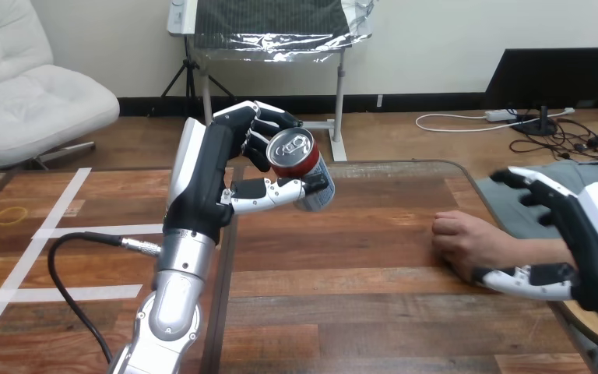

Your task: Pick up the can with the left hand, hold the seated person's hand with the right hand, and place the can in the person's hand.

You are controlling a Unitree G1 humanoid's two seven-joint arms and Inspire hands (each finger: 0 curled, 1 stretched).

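Observation:
A red and blue can [304,165] hangs tilted above the far middle of the wooden table [358,312], its silver top facing me. My left hand [237,160] is shut on it, fingers curled over one side and the thumb under the other. At the table's right edge the person's hand [467,238] rests on the wood, knuckles up. My right hand [584,234] is open beside the person's wrist, its fingers spread above the wrist and its thumb stretched along the near side of it. I cannot tell whether it touches the wrist.
A grey cloth [514,202] lies at the table's right edge behind the person's arm. My left forearm [175,288] rises from the bottom left with a black cable [70,257] looping beside it.

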